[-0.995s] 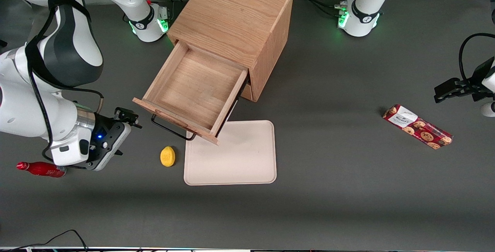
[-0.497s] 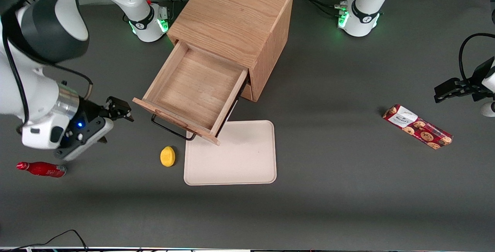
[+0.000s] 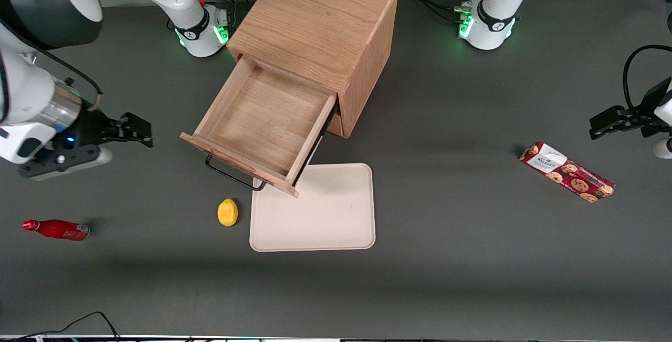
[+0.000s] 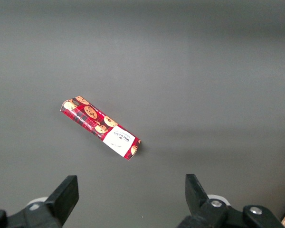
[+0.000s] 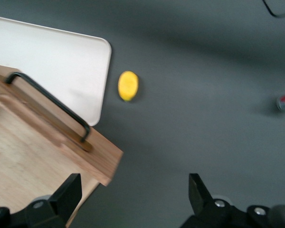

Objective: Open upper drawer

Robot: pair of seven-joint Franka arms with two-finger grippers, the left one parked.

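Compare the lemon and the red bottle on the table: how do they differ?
The lemon is yellow and rounded; the bottle is red, long, and lies on its side. The lemon sits beside the tray; the bottle lies toward the working arm's end. Both rest untouched, apart from the open end effector.

Upper drawer (image 3: pixel 265 124): light oak, shallow tray with low walls, pulled well out of the cabinet (image 3: pixel 321 27) toward the front camera and standing open. Interior bare wood, grain visible. Front panel carries a dark wire bar handle (image 3: pixel 231 174), mounted along its outer face and projecting clear of it. One front corner overhangs the edge of the cream tray (image 3: pixel 325 216) on the bench. Gripper (image 3: pixel 137 133), fingers spread and empty, hangs toward the working arm's end, apart from the handle.
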